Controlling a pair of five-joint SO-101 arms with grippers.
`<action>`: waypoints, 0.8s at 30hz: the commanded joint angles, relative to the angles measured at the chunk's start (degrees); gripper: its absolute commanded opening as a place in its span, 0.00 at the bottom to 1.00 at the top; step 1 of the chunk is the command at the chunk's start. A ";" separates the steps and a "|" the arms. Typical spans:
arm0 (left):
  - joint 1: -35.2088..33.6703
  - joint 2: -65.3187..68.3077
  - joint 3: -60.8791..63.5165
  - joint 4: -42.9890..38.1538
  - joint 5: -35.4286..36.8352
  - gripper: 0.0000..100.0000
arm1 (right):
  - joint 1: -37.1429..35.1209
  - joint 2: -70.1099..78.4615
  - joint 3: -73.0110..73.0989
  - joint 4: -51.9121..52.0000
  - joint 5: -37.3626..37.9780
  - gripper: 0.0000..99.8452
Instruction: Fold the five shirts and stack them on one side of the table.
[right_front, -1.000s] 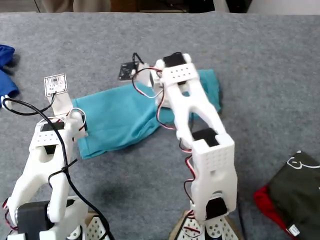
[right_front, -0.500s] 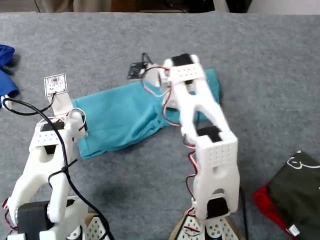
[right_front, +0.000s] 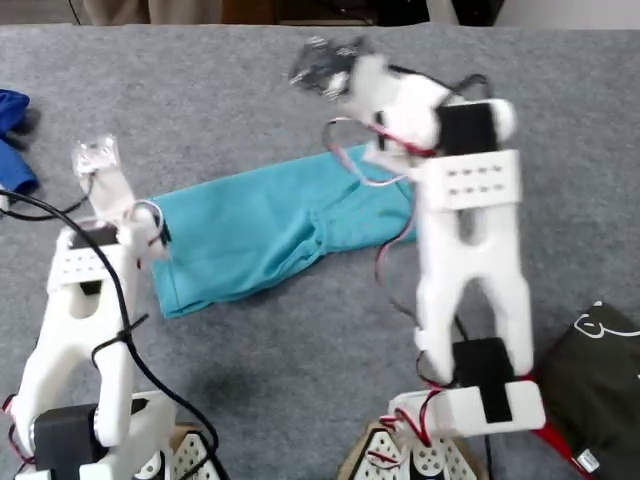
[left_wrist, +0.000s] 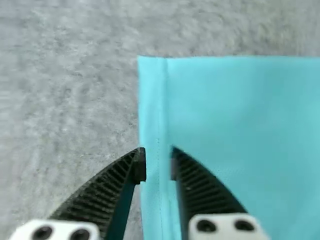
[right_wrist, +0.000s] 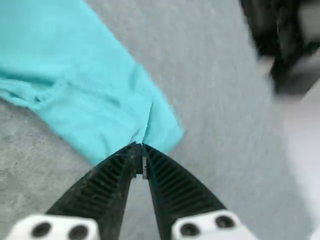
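A teal shirt (right_front: 260, 225) lies stretched out across the middle of the grey table. At its left end my left gripper (left_wrist: 156, 164) is opening over the hem of the shirt (left_wrist: 235, 125), one finger on each side of the seam; in the high view that gripper (right_front: 153, 226) sits at the shirt's left edge. My right arm (right_front: 470, 200) stands raised over the shirt's right end. My right gripper (right_wrist: 140, 151) is shut, and a crease in the teal shirt (right_wrist: 75, 90) runs up to its tips near the cloth's corner.
A blue shirt (right_front: 12, 140) lies at the table's left edge. At the front right a dark shirt (right_front: 590, 370) rests on a red one (right_front: 535, 405). Bare grey table (right_front: 560, 150) shows behind and to the right of the teal shirt.
My right arm swung from over the shirt's middle to its right end and rose. The shirt's right end is now partly hidden behind my right arm. My left arm rose a little.
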 joint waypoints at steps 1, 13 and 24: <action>-2.73 -1.89 -9.93 10.02 0.35 0.13 | 6.11 -2.07 8.75 -5.27 -8.88 0.00; -3.69 2.24 -14.86 22.42 3.08 0.28 | 10.59 -1.80 22.55 -31.03 -24.88 0.00; -5.10 18.42 -19.96 23.12 3.08 0.27 | 13.58 -2.33 25.36 -35.43 -25.05 0.01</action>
